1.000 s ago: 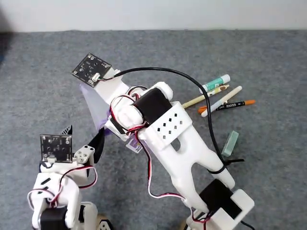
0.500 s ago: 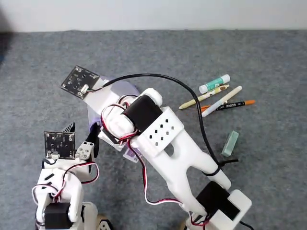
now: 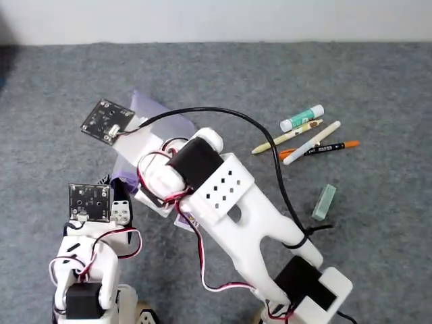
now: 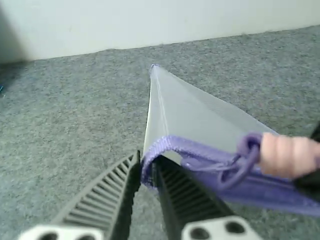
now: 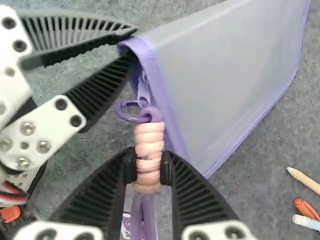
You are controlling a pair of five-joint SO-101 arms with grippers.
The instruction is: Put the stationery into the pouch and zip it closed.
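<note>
The translucent purple pouch (image 3: 159, 115) (image 4: 200, 120) (image 5: 225, 75) lies at the left of the mat, half under the right arm. My left gripper (image 4: 146, 162) is shut on the corner of the pouch's purple zip edge; the right wrist view shows it as the left gripper (image 5: 131, 42) beside the zip. My right gripper (image 5: 148, 156) is shut on the pink coiled zip pull (image 5: 148, 145) (image 4: 287, 155), which hangs from a purple ring (image 5: 131, 111). On the mat to the right lie a glue stick (image 3: 302, 118), a pencil (image 3: 283, 138), a white pen (image 3: 312, 142) and an orange pen (image 3: 324, 148).
A pale green eraser (image 3: 324, 201) lies alone on the grey mat, nearer the front than the pens. The right arm's black cable (image 3: 280, 175) arcs over the mat between the pouch and the stationery. A white wall borders the mat at the back.
The right arm has swung left and toward the front with the zip pull in its gripper. More of the pouch now shows behind its wrist. The left arm shifted slightly.
</note>
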